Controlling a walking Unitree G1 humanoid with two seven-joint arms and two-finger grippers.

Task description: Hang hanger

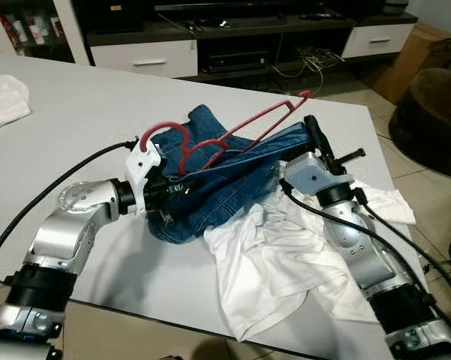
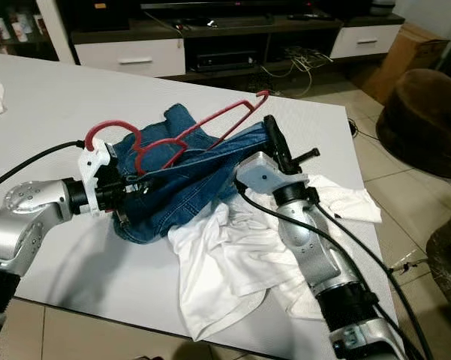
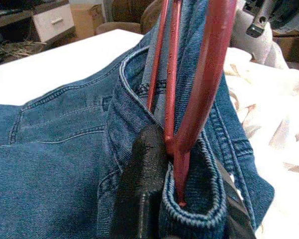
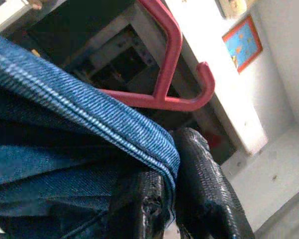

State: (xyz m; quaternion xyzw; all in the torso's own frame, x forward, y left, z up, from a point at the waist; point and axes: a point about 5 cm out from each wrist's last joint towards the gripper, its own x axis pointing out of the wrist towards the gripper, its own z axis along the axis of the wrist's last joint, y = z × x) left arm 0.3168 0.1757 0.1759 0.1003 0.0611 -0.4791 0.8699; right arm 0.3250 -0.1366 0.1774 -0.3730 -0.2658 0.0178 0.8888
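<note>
Left gripper (image 1: 167,196) pinching hanger (image 1: 233,135) and jeans (image 1: 225,180); hanger pointing toward two o'clock; right gripper (image 1: 314,135) clamping waistband.

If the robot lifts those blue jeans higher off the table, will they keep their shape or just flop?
The jeans would likely flop: they already sag in folds between the left gripper and right gripper. The thick seamed denim looks fairly heavy. The red hanger seems stiff, so it probably keeps its shape.
</note>
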